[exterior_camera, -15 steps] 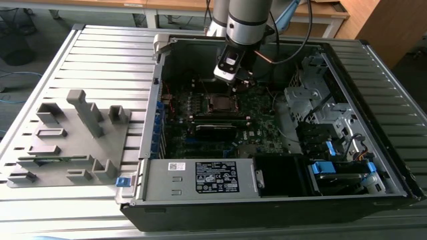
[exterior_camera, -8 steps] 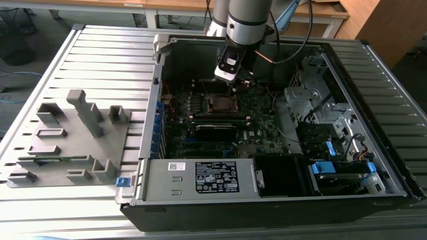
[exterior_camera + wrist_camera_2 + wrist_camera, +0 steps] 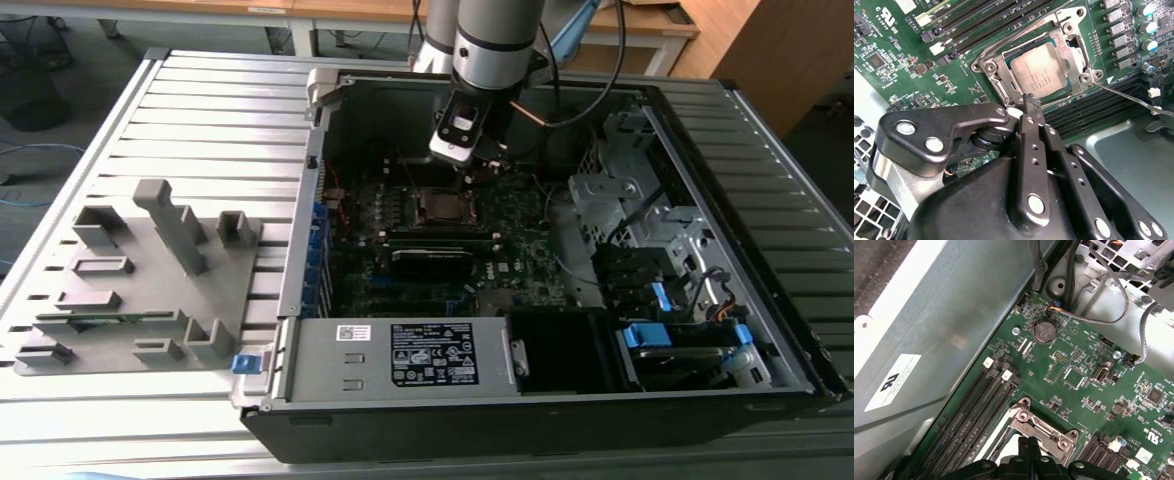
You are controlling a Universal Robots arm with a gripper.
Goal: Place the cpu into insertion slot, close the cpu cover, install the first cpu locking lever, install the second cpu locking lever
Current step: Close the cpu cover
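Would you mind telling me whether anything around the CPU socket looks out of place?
A thin locking lever juts away from the cpu cover across the memory slots, seemingly unlatched. The cpu itself sits flat, and nothing looks damaged.

In the second wrist view the claw (image 3: 1032,102) hides part of the cpu cover (image 3: 1070,50).

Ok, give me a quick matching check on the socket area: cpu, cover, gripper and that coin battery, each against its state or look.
Things:
1. cpu
2. cpu cover
3. gripper
4. coin battery

States:
A. round and silver
B. lying flat, framing the chip
C. seated, grey face up
D. right at the cover's edge, above the board

Pairs: 1-C, 2-B, 3-D, 4-A
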